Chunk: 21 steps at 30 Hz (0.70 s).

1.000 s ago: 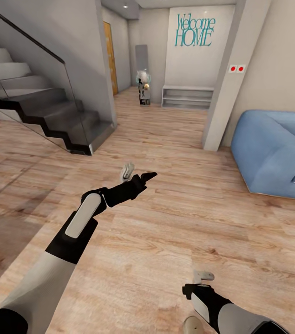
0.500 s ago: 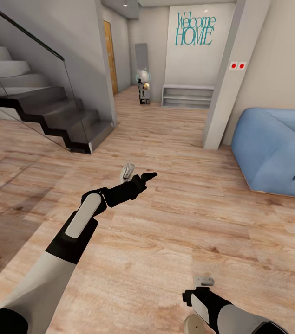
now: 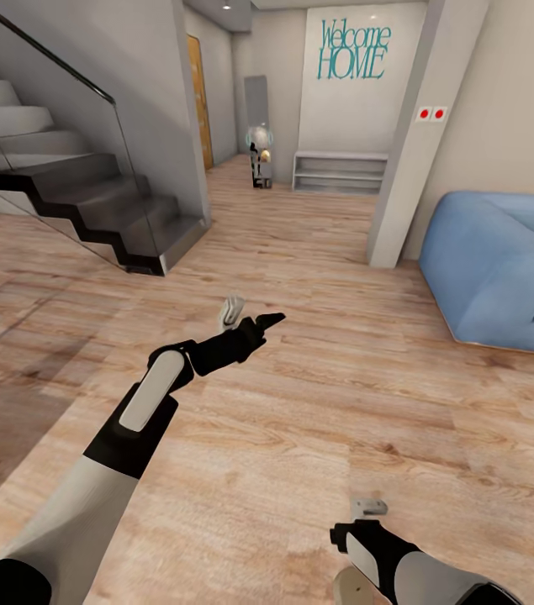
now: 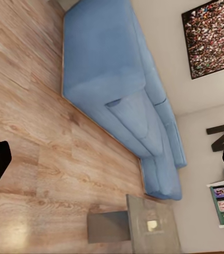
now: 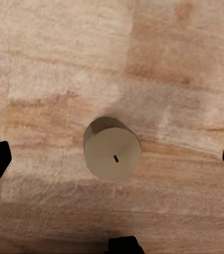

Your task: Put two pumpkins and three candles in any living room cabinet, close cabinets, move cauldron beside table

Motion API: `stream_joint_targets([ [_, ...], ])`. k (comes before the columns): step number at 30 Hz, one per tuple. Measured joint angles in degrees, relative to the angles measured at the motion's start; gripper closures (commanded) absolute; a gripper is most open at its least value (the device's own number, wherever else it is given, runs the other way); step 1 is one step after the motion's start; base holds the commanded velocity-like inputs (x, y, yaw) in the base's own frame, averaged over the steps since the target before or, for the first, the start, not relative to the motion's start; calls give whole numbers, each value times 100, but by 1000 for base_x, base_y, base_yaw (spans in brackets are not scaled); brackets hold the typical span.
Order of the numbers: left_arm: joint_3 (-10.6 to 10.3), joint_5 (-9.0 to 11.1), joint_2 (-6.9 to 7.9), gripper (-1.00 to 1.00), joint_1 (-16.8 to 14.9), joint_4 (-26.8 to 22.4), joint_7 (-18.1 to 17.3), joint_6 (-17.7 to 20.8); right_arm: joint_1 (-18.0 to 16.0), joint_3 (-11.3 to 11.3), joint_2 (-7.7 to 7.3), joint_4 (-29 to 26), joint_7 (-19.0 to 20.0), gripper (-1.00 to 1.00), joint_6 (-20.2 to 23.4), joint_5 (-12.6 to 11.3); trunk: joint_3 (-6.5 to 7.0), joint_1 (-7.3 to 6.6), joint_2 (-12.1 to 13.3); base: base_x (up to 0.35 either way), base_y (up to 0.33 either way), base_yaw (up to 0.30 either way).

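Standing on pale wood floor (image 3: 317, 420), the robot faces a hallway with a teal "Welcome HOME" sign (image 3: 353, 53) on the far wall, a low white shelf (image 3: 339, 172) beneath it, and a dark staircase (image 3: 73, 197) with a glass rail rising at the left. A blue sofa (image 3: 502, 269) sits at the right, just past a pale pillar (image 3: 409, 143) carrying two red buttons.

The left arm reaches forward over the floor, and the left gripper (image 3: 248, 315) has its jaws spread, two black fingers held apart with nothing between them. In the left wrist view the two black fingertips sit at opposite edges, far apart, looking over the blue sofa (image 4: 119, 100), a small grey table (image 4: 143, 225) near the sofa's end, and a dark framed picture (image 4: 212, 34) on the wall.

The right gripper (image 3: 359, 546) hangs low at the bottom of the head view, pointing down. In the right wrist view its fingertips are wide apart at the frame's edges, and between them a candle (image 5: 112, 148) stands upright on the wood floor (a beige cylinder with a small dark wick at the centre of its top), untouched by either finger. In the head view the candle (image 3: 342, 586) peeks out just beside the right wrist.
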Motion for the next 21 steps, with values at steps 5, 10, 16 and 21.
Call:
stream_joint_targets([
  [5,0,0,-61,-100,2,17,0,0,0,0,4,3,0,-100,-111,0,-90,110,-201,0,0,0],
  [10,0,0,-75,-100,2,20,0,0,0,-7,12,4,0,-100,-126,-1,-180,220,-401,0,0,0],
  [16,0,0,-76,-100,0,20,0,0,0,-9,5,4,0,-100,-128,-1,-287,351,-642,0,0,0],
  [21,0,0,-76,-100,2,28,0,0,6,-9,9,4,0,-100,-128,-1,-377,461,-842,0,0,0],
])
